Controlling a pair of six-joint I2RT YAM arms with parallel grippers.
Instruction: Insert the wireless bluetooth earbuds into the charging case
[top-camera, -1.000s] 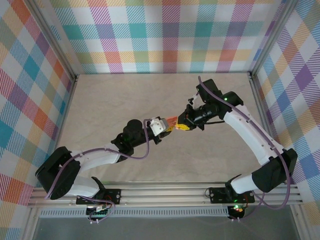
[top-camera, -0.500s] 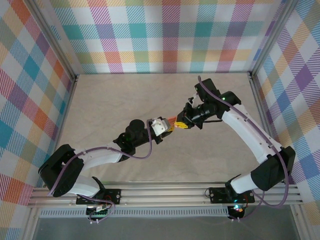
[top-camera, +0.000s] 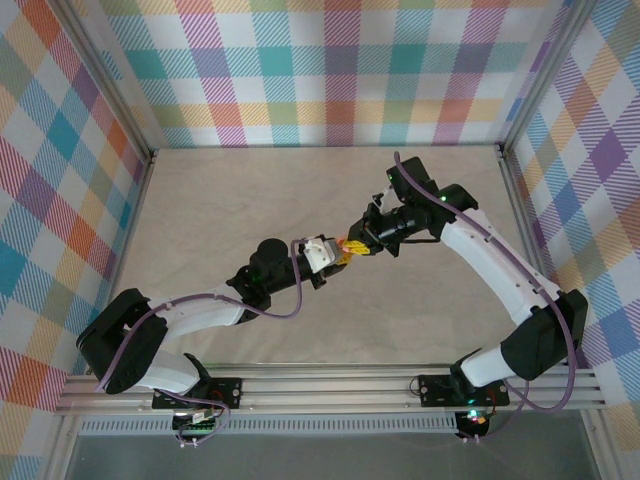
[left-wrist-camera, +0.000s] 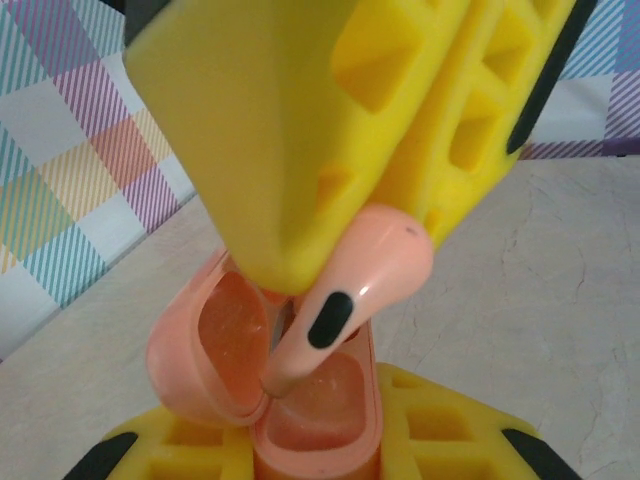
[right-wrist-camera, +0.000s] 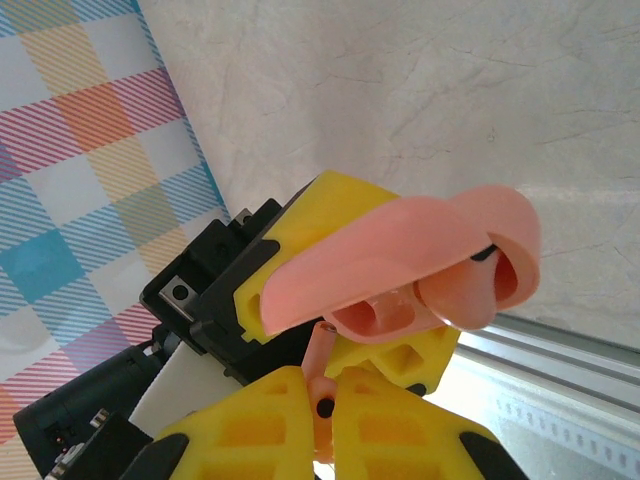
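My left gripper (top-camera: 334, 257) (left-wrist-camera: 310, 455) is shut on the base of an open salmon-pink charging case (left-wrist-camera: 330, 400) (right-wrist-camera: 400, 255), whose lid (left-wrist-camera: 205, 340) leans to the left. Facing it, my right gripper (top-camera: 356, 245) (right-wrist-camera: 325, 410) is shut on a salmon-pink earbud (left-wrist-camera: 355, 295) (right-wrist-camera: 322, 395). The earbud hangs tilted over the case with its stem tip right at the case's open cavity. In the left wrist view the right gripper's yellow fingers (left-wrist-camera: 260, 150) come down from above. Both grippers meet above the middle of the table (top-camera: 230, 190).
Plaid walls (top-camera: 330, 70) close in the beige table on three sides. An aluminium rail (top-camera: 350, 390) runs along the near edge by the arm bases. Bare table surface lies all around the two grippers.
The right gripper has moved left and slightly up with the earbud, closing on the case held by the left gripper. The left arm has barely shifted.
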